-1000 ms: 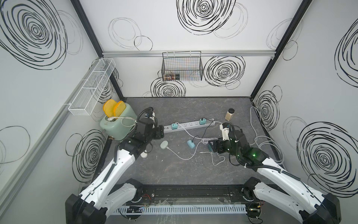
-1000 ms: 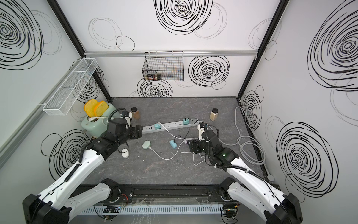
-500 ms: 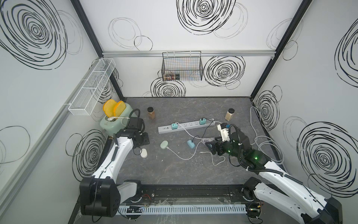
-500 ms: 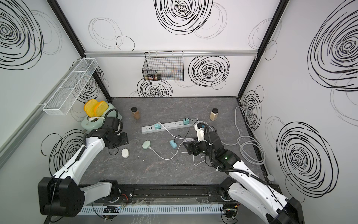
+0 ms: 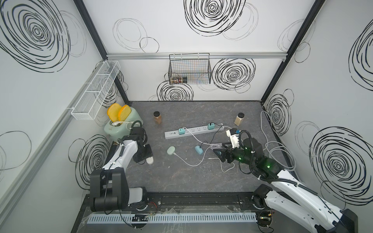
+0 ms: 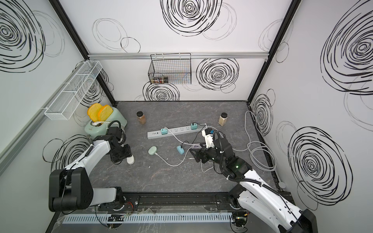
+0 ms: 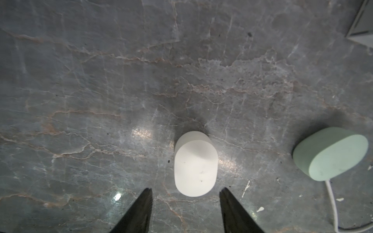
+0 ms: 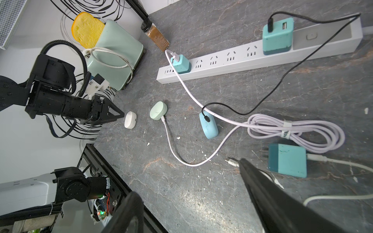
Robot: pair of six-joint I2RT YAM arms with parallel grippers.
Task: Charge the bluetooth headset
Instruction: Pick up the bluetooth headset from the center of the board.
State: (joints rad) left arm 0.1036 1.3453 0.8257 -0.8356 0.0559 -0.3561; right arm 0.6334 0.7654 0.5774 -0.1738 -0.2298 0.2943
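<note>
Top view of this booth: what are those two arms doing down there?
They are setting up to charge an earbud case. The left gripper hovers open right at the white case on the table, not gripping it yet. The right gripper, wide open, is by the loose cable plug beside an unplugged teal charger. The green case and the blue case already have cables in them, running toward the power strip.
</note>
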